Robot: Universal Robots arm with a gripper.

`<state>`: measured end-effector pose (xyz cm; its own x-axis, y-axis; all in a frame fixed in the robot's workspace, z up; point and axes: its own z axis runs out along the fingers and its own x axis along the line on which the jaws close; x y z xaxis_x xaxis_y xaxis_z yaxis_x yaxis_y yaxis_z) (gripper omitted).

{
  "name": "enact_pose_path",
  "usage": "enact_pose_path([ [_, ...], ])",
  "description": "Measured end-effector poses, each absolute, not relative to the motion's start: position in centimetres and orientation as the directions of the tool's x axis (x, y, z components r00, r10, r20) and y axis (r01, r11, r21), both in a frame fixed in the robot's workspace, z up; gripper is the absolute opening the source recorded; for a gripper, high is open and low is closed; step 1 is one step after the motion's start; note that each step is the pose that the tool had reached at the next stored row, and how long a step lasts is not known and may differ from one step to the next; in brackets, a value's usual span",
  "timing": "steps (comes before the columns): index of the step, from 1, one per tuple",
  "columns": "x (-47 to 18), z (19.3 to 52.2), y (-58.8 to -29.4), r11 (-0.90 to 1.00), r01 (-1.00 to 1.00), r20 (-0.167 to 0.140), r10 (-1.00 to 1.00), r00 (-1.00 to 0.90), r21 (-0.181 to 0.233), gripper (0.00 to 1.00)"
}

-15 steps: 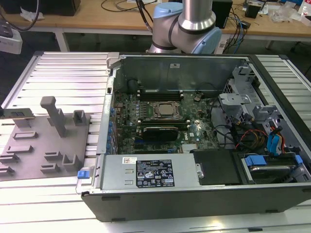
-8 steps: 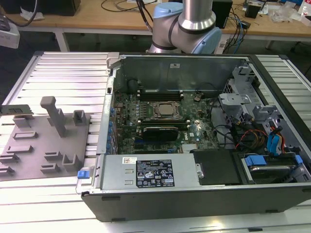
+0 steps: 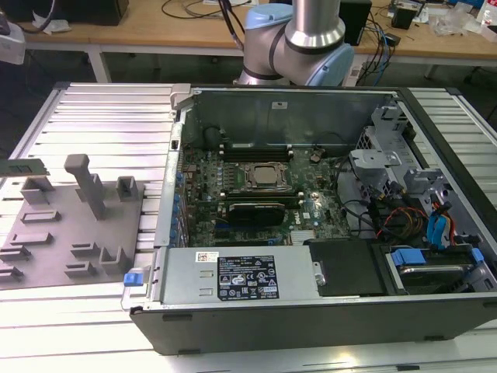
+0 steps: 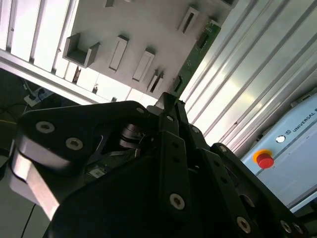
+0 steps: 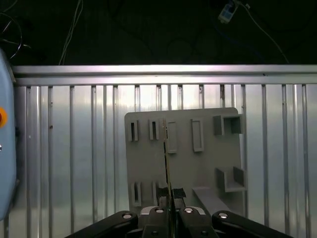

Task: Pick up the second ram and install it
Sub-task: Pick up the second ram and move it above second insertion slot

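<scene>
At the exterior view's left, close to the left edge of the ribbed metal bench (image 3: 101,109), the second ram (image 3: 23,165) juts into sight as a thin, level strip. It sits over the far left corner of a grey fixture plate (image 3: 78,233) that carries raised blocks and slots.

In both wrist views the black hand (image 5: 170,194) has its two fingers (image 5: 178,194) pinched together on the stick, with no gap showing. The ram runs straight out from the fingertips. It is seen edge-on in the first wrist view, and looks dark green with small parts in the second wrist view. The plate and the bench lie beneath it.

Further right, an open computer case (image 3: 311,326) lies on its side at the middle of the bench. Its motherboard (image 3: 311,221) and silver-framed CPU socket (image 3: 264,176) face up. Behind the case, at the bench's far edge, rises the pale blue and silver arm (image 3: 311,31).
</scene>
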<state>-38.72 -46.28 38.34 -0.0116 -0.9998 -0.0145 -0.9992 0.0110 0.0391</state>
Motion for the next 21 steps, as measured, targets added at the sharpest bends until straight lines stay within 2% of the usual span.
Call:
enact_pose_path([
  [4,-38.7,39.9,-45.8,0.011,-0.999,-0.016,-1.000,-0.012,0.039,0.14],
  [15,-38.4,40.8,-43.2,0.011,-0.999,-0.022,-1.000,-0.012,0.039,0.14],
  [21,-38.4,41.0,-43.1,0.011,-0.999,-0.022,-1.000,-0.012,0.040,0.14],
])
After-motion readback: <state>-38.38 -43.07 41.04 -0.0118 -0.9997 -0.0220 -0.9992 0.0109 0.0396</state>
